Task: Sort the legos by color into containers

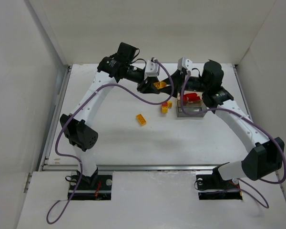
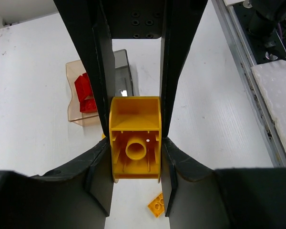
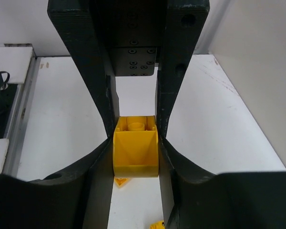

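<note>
Aloft, left side: a yellow brick (image 2: 135, 152) sat pinched between the jaws of the left gripper (image 2: 135, 136), raised off the table. Its hollow underside and centre tube faced the wrist camera.
Aloft, right side: the same yellow brick (image 3: 136, 152) was clamped from its other side in the right gripper (image 3: 136, 143), also above the table.
From overhead: the one brick held by both grippers showed, just left of the trays. The right arm's jaw tips showed too, closed on the same brick as the left arm's.
Tan tray (image 2: 71, 107): it held red bricks (image 2: 84, 90), bunched too closely to count.
Grey tray (image 1: 190, 114): it adjoined the tan one on the near side. Its contents could not be made out from above, and a gripper bar hid most of it in the left wrist view.
Loose legos: one yellow piece (image 1: 141, 119) lay alone on the table (image 1: 133, 143), left of the trays. A small cluster (image 1: 166, 107) lay between that piece and the trays, yellow with a touch of red, too small to separate.
Frame edges: yellow scraps at the bottom of the right wrist view were cut off by the jaws and the border.
Cabling: purple cables (image 1: 128, 90) looped from both wrists across the middle, crossing in front of the two grippers.
</note>
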{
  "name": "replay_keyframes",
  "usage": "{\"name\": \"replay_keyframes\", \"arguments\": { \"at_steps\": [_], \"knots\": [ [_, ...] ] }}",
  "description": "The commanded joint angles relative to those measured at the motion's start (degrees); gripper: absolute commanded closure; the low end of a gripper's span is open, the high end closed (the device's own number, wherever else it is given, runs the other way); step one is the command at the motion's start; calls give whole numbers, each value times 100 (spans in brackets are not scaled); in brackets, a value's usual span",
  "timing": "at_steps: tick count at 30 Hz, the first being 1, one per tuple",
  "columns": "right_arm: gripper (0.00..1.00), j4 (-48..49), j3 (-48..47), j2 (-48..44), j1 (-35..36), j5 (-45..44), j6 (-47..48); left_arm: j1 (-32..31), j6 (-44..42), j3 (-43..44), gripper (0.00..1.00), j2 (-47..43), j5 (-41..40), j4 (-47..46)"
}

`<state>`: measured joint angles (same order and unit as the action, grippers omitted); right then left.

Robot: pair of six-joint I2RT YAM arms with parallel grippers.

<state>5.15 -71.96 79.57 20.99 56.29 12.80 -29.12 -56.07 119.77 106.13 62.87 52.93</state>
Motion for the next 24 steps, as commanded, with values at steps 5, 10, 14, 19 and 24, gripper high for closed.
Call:
{"name": "replay_keyframes", "arguments": {
  "at_steps": [5,10,14,19,24],
  "knots": [
    [100,-14,-266,15,-60,-697,65,-32,1009,-5,43,-66,-248,-493],
    [100,-233,-11,-196,-341,-1453,65,20,1616,-356,0,-66,-1197,-940],
    [100,-1031,112,-196,-579,-2665,65,258,2459,-1103,0,-206,-2660,-1793],
    [100,-1814,323,-196,-711,-4274,-225,320,2549,-1720,0,-513,-4658,-2454],
    [100,-2219,657,-144,-1158,-4583,-926,583,2995,-1475,0,-514,-6059,-3165]
  ]
}}
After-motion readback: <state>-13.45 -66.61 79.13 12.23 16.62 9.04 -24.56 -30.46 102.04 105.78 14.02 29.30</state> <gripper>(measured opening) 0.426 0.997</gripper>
